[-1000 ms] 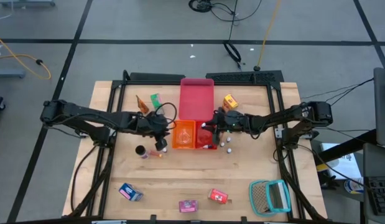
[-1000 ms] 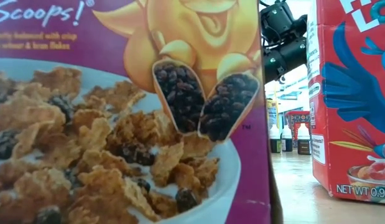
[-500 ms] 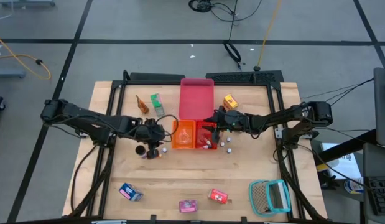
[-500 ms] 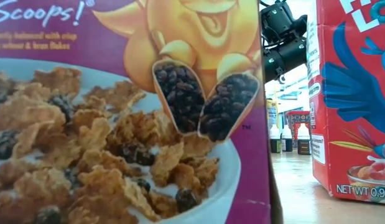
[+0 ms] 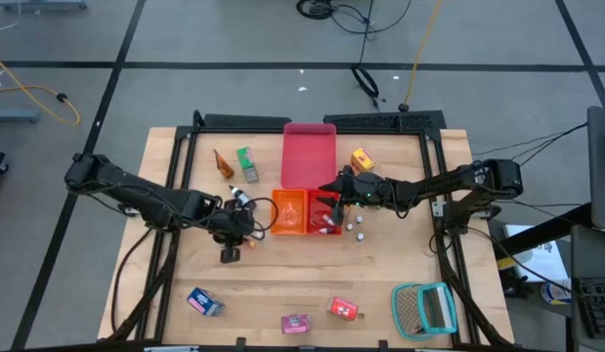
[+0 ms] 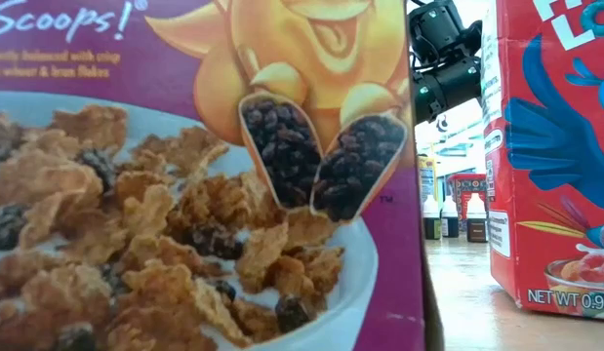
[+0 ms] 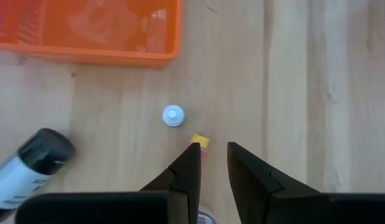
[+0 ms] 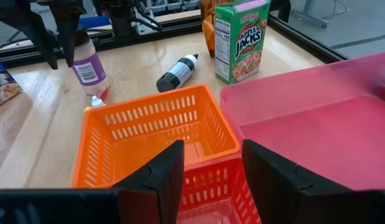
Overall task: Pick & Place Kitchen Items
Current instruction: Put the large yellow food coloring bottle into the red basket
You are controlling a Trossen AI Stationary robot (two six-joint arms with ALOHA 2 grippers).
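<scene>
Groceries (image 5: 342,309) — small printed cardboard boxes — dot pale wood; both arms' fingers (image 8: 155,180) spread.

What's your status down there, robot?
Right gripper open, above red basket. Left gripper well above table, at small yellow-capped item. White-capped bottle close beside it, may crowd the pick.

Overhead sees most things; low view is blocked by cereal boxes (image 6: 194,195).
</scene>
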